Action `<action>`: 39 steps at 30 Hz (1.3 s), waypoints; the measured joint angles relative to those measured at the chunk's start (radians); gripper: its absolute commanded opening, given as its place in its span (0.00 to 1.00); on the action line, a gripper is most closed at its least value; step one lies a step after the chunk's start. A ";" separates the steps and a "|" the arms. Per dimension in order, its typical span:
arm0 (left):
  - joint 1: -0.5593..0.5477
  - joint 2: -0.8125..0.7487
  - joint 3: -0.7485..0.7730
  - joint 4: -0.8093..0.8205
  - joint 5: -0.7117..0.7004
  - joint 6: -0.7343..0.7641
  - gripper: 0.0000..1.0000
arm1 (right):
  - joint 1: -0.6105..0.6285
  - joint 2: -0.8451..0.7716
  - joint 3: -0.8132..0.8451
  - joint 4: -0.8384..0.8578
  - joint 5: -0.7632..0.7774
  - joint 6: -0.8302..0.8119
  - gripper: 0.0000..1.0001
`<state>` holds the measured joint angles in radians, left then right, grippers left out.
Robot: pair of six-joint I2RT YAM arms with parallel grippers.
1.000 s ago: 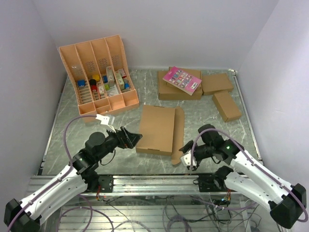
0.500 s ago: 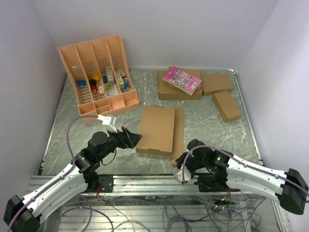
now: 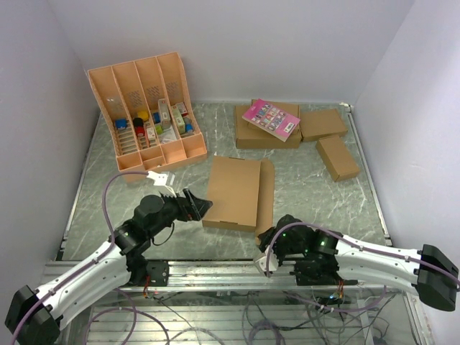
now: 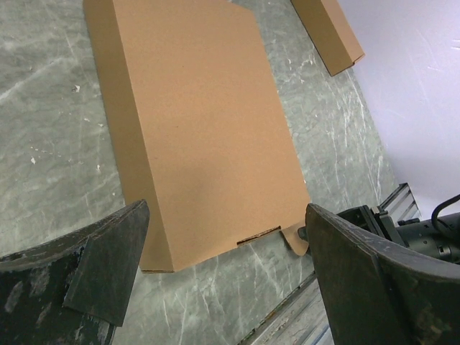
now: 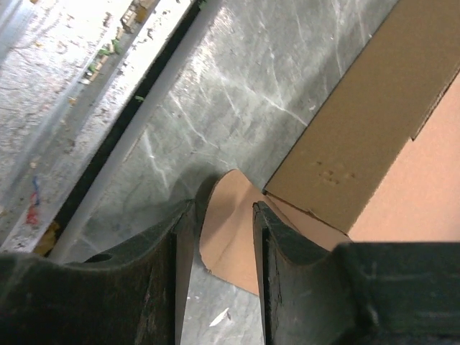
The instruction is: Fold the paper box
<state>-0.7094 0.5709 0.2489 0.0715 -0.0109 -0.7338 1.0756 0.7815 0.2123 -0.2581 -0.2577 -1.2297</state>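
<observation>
While the right gripper (image 5: 224, 210) is straddling the rounded tab (image 5: 226, 233) at the near right corner of the paper box (image 3: 233, 190), its fingers (image 5: 180, 244) are standing narrowly apart on either side of that tab, and we cannot tell whether they are actually pinching it. We are seeing the left gripper (image 4: 224, 215) spread wide, hovering just beside the box's near left corner without touching it. We are finding the box lying flat near the middle of the marbled table (image 3: 316, 194). Its long axis is running from the near edge toward the far wall, with a slight tilt, and a narrow flap (image 3: 267, 190) is lying along its right side. Compared with a second ago, we are noticing that the right arm has swung lower and leftward along the near rail and its jaws have narrowed. The left arm has barely shifted, and the box is lying where it was. Counting outward, we are seeing one paper box and three smaller brown boxes (image 3: 323, 123) at the far right. One pink printed card (image 3: 271, 119) is resting on the largest of them, and one orange-tan tray (image 3: 118, 90) with four long compartments is leaning at the far left.
</observation>
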 measured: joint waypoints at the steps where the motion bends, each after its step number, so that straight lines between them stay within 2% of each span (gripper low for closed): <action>1: 0.000 0.007 0.000 0.007 0.000 0.000 0.99 | 0.001 0.000 -0.006 0.017 0.010 0.005 0.36; 17: 0.000 0.166 -0.022 0.100 0.000 0.002 0.98 | 0.002 -0.018 -0.029 0.066 0.100 0.116 0.22; 25: 0.000 0.230 -0.019 0.124 0.004 0.013 0.93 | -0.009 0.007 -0.017 0.074 0.101 0.192 0.17; 39: 0.000 0.362 0.049 0.121 0.016 0.052 0.91 | -0.192 0.114 0.081 0.062 0.013 0.268 0.15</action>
<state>-0.7094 0.9329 0.2977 0.1928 0.0048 -0.6815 0.8841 0.8955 0.2932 -0.1963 -0.2443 -0.9619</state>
